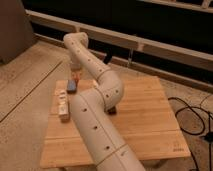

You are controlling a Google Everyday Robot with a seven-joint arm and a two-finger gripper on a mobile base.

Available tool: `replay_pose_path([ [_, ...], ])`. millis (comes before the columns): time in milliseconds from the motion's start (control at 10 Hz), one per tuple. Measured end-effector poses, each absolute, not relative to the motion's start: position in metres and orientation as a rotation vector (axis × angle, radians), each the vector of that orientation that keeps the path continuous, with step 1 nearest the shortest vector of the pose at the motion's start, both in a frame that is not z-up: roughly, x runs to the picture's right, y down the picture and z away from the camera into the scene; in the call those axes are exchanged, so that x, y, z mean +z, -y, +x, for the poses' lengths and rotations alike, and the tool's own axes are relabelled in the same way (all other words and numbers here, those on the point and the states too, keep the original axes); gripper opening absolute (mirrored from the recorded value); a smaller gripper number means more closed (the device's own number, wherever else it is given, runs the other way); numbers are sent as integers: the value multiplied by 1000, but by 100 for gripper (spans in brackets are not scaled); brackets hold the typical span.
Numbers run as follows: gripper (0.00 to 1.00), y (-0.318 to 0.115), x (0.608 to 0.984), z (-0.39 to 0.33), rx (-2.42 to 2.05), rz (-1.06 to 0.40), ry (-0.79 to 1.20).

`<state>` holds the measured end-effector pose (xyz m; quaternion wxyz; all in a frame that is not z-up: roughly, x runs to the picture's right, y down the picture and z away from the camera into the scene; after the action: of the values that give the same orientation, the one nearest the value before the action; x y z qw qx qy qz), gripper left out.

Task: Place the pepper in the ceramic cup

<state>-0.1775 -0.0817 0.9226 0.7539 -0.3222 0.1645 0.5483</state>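
End effector (pixel 76 70) raised above the far left corner of the counter (pixel 145 120), below the arm's white wrist (pixel 75 47), closed tight; just a fleck of orange-red at its tip, probably the pepper (pixel 77 75), though too small to be sure of, and whether clasped between the closed tips or merely lying beside them, impossible to tell. Ceramic cup not identifiable anywhere: possibly hidden behind the wrist or the big jointed elbow (pixel 109 92), which covers the middle of the counter. Just on the near side of the end effector, a small blue-grey object (pixel 72 86) flat on the wood; nearer along the left edge of the counter, a pale boxy item (pixel 62 104) with light and tan parts. To the right of the elbow, a dark shape (pixel 113 110) peeping out from under the arm, perhaps part of a bowl. Off the right edge of the counter, black cables (pixel 192 112) looping on the floor. Judged from this: grasping or carrying stage, most likely, with the pepper probably still at the far corner and not inside any cup. Left to do: confirm the hold, carry to the cup, lower over its rim, release.
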Motion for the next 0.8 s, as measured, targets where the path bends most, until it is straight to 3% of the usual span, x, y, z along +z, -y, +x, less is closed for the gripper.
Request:
replay_pose_path([
  [400, 0, 98, 887, -168, 1177, -533, -375],
  [600, 0, 104, 846, -148, 1254, -418, -320],
  [800, 0, 82, 813, -105, 1356, -333, -331],
])
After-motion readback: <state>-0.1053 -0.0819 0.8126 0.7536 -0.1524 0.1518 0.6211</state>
